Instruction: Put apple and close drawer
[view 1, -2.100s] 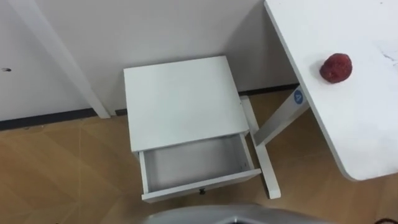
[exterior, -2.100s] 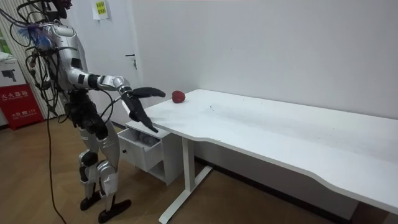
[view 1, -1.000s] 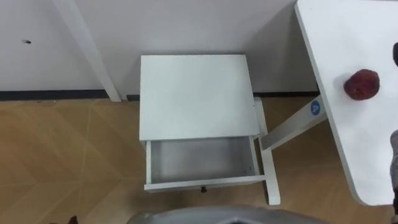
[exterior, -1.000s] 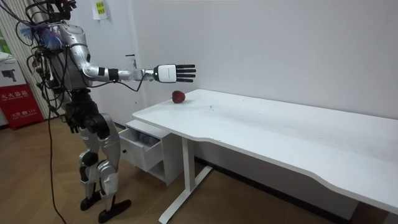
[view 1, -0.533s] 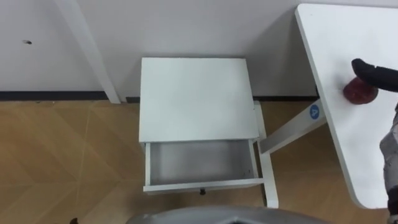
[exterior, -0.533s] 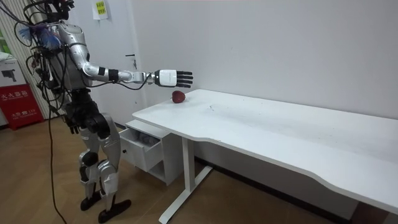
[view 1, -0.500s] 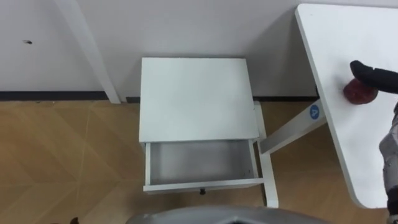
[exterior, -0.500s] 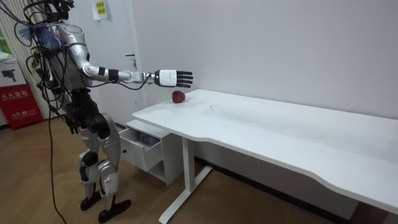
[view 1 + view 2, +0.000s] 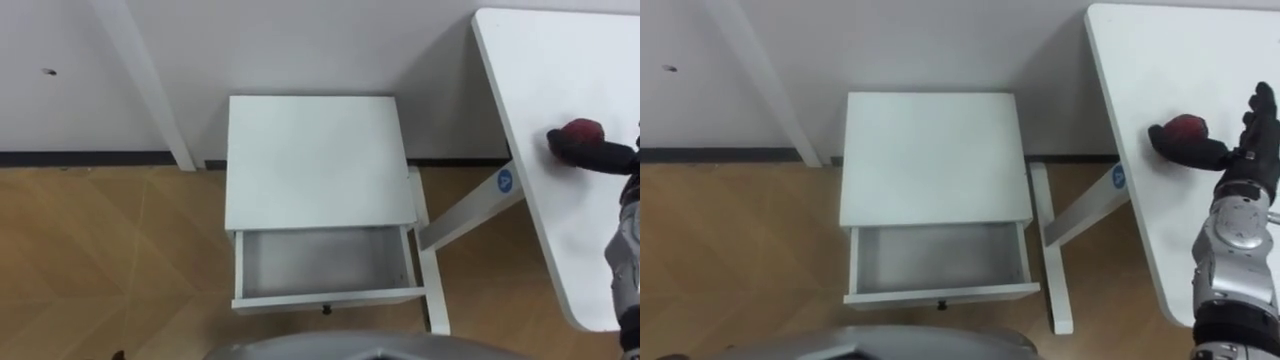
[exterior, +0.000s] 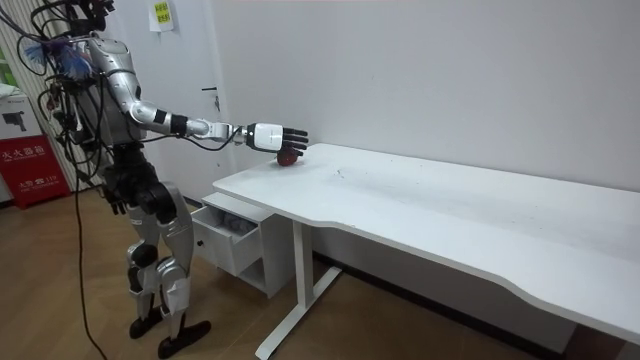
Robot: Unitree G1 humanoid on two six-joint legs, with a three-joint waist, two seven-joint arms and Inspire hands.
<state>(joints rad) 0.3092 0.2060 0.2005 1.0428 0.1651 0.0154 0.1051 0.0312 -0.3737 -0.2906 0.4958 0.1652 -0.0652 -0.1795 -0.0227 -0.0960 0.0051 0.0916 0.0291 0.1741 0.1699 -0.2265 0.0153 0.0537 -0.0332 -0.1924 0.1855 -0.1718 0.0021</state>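
A dark red apple [image 9: 1183, 127] lies on the white table [image 9: 1130, 70] at my right, near its wall-side end. My right hand [image 9: 1243, 165] reaches in from the lower right and rests against the apple: the thumb [image 9: 1185, 149] lies along its near side, the fingers [image 9: 1262, 103] stretch straight past its right side. In the room view the hand [image 10: 268, 136] covers the apple [image 10: 288, 157] at the table's corner. The white bedside cabinet [image 9: 315, 160] stands below me against the wall, its drawer [image 9: 322, 262] pulled out with nothing inside.
The table's white leg and foot [image 9: 432, 290] run along the floor just right of the drawer. A slanted white post [image 9: 140, 85] leans at the wall to the cabinet's left. Wooden floor [image 9: 110, 260] lies open to the left.
My right hand has come across to the apple, and its thumb now lies beside it. The apple and the drawer have not moved.
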